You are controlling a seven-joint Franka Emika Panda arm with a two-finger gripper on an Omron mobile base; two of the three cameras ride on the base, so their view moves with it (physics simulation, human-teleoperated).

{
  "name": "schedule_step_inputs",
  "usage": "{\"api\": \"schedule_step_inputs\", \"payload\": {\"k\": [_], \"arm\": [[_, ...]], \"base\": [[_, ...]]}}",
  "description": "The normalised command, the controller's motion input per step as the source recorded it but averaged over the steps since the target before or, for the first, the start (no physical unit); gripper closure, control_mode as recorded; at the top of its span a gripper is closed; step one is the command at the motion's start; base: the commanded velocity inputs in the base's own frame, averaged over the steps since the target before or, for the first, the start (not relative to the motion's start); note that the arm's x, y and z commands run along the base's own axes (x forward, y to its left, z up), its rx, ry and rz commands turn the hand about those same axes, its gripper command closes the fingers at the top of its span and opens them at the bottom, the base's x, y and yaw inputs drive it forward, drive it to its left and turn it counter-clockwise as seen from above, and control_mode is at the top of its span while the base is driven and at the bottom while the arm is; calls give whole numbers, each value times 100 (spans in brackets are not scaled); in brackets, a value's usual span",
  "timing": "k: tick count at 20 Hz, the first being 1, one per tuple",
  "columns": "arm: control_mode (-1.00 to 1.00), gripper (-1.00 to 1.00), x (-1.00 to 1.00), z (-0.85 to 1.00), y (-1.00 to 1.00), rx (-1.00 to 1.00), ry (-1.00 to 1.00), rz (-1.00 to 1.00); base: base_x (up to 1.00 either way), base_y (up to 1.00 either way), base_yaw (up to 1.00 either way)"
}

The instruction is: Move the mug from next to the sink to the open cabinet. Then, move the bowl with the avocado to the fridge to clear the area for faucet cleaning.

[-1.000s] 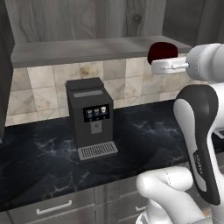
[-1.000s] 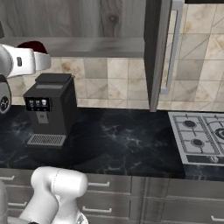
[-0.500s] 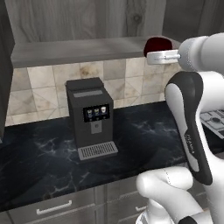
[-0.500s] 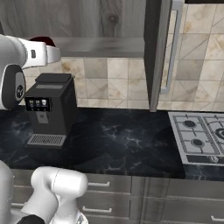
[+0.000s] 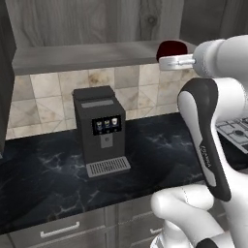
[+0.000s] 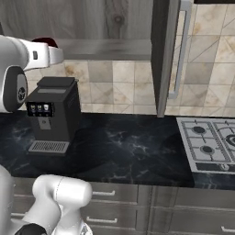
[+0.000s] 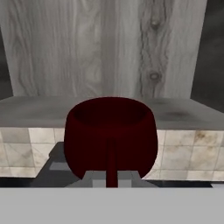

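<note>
1. Because the first job is to get the mug into the cabinet, the arm is raised high and reaches toward the shelf, carrying the mug at shelf height.
2. Closed down tight, the hand has the mug by its thin handle, which shows in the hand view as a dark red strip running down between the finger tips; that narrow hold explains why the jaws stand almost together.
3. Held this way the mug stays upright, mouth up, so it can be set down on its base without tipping.
4. From the left base view the mug sits at the shelf's front edge, near its right end; whether its base already touches the wood or hangs just above, I cannot tell.
5. Below, the coffee machine stands on the bench against the tiled wall, well under the shelf and clear of the arm's path.
6. My judgement: the mug wants to go further in over the shelf before release, since a base half over the lip could drop it.
7. Bowl and fridge work is not yet begun.
</note>
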Motion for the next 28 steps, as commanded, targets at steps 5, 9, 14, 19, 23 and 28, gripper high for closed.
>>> {"api": "schedule_step_inputs", "payload": {"k": [5, 9, 14, 19, 23, 28], "arm": [[-100, 100, 21, 13, 3, -1, -3, 0], [-100, 100, 31, 35, 0, 0, -4, -4], [-100, 100, 60, 2, 0, 0, 0, -1], [-100, 100, 62, 0, 4, -1, 0, 0], [-100, 100, 80, -4, 20, -1, 0, 0], [-100, 100, 53, -16, 3, 0, 0, -1]], "base": [[0, 0, 0], [0, 0, 0], [0, 0, 0], [0, 0, 0], [0, 0, 0], [0, 0, 0]]}}
